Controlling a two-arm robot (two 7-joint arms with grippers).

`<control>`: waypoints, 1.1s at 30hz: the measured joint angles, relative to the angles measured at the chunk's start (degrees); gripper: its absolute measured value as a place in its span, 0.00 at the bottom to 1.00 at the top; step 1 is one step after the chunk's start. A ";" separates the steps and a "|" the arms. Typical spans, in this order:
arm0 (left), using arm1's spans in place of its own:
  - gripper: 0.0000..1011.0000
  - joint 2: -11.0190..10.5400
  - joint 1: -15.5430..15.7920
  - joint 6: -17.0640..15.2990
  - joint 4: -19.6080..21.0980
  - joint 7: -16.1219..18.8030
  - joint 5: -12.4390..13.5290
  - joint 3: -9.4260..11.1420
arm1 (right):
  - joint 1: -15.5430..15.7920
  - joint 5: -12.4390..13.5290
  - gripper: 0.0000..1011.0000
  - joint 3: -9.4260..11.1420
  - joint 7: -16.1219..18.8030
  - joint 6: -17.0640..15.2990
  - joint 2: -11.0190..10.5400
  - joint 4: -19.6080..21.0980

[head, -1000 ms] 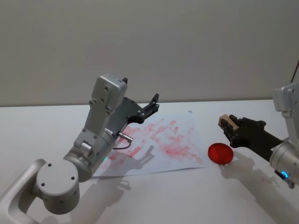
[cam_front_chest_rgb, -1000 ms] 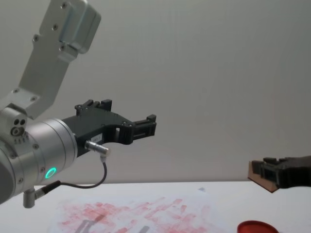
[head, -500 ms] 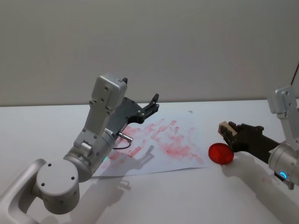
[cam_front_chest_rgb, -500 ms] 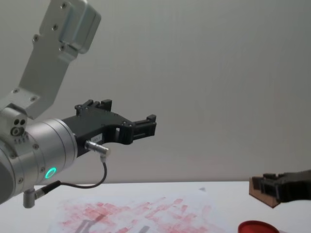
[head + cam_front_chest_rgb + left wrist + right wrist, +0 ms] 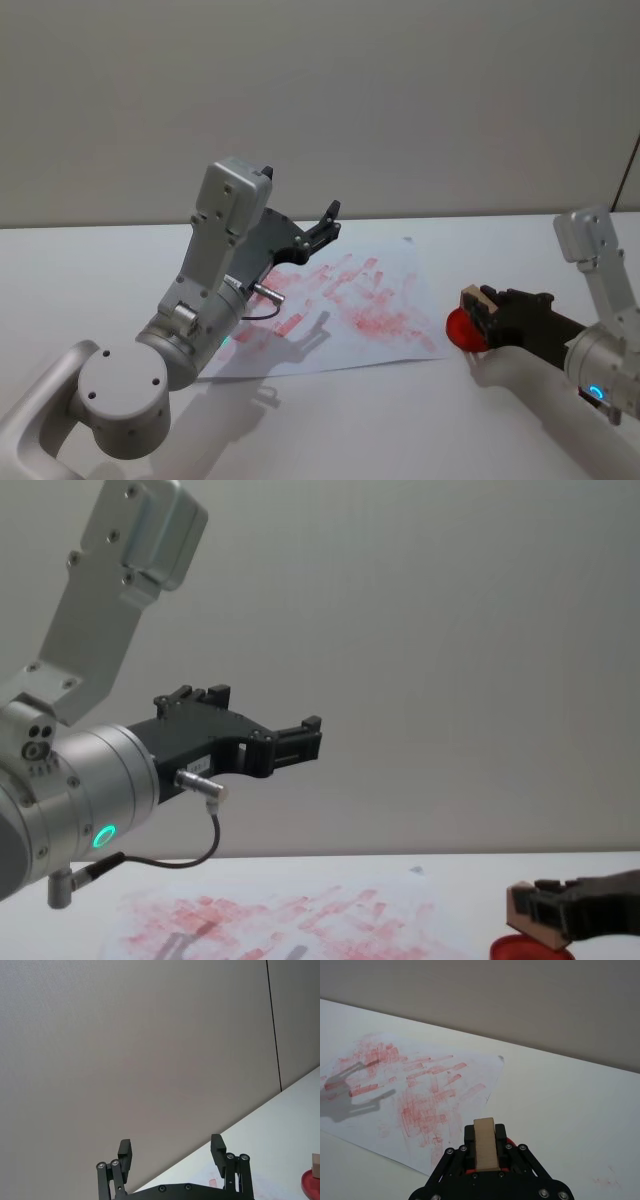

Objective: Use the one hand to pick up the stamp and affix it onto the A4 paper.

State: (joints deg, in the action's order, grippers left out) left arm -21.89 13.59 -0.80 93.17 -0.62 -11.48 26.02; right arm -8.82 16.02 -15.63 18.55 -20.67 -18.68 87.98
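You won't find any readable text, label, brand, number or sign here. The red marks on the A4 paper (image 5: 345, 305) are smeared rectangular prints with no legible characters, and a small pale label on the left gripper (image 5: 300, 742) body is too small to read.

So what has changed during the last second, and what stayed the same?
The right gripper, shut on the stamp, came down over the red ink pad. The left gripper stayed raised and open over the paper, which did not move.
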 joint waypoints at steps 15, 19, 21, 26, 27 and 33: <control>0.99 0.00 0.00 0.00 0.00 0.00 0.00 0.00 | 0.08 -1.09 0.23 -0.40 -1.32 -0.19 0.26 -1.32; 0.99 0.00 0.00 0.00 0.00 0.00 0.00 0.00 | -0.53 -1.51 0.23 -0.48 -1.10 0.24 0.52 -2.21; 0.99 0.00 0.00 0.00 0.00 0.00 0.00 0.00 | -0.87 -1.76 0.23 -0.52 -0.88 0.46 0.67 -2.67; 0.99 0.00 0.00 0.00 0.00 0.00 0.00 0.00 | -1.39 -2.12 0.27 -0.57 -0.56 0.78 0.87 -3.37; 0.99 0.00 0.00 0.00 0.00 0.00 0.00 0.00 | -1.47 -2.16 0.31 -0.58 -0.53 0.83 0.91 -3.47; 0.99 0.00 0.00 0.00 0.00 0.00 0.00 0.00 | -1.88 -2.46 0.49 -0.63 -0.30 1.10 1.09 -4.05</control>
State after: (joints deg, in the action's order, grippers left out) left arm -21.89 13.59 -0.80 93.17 -0.62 -11.48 26.02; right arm -10.69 13.55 -16.26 18.25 -19.57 -17.59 83.93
